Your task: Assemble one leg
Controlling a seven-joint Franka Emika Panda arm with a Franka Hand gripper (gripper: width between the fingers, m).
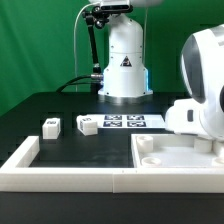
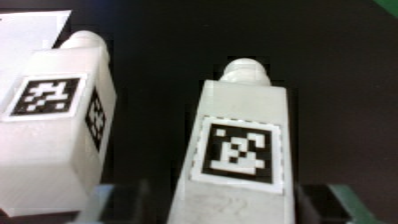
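Note:
In the wrist view a white leg [image 2: 240, 140] with a black-and-white tag lies between my gripper's [image 2: 237, 206] two fingers. There is a dark gap on each side of it, so the gripper is open and straddles the leg. A second leg [image 2: 63, 105] lies close beside it, outside the fingers. In the exterior view two more legs [image 1: 50, 125] [image 1: 87, 125] lie on the black table towards the exterior view's left. The gripper itself is hidden there behind the arm's white body [image 1: 203, 90].
The large flat white panel [image 1: 175, 150] with corner recesses lies at the front on the exterior view's right. The marker board [image 1: 125, 122] lies in front of the robot base [image 1: 125, 60]. A white raised border [image 1: 60, 178] runs along the table's front.

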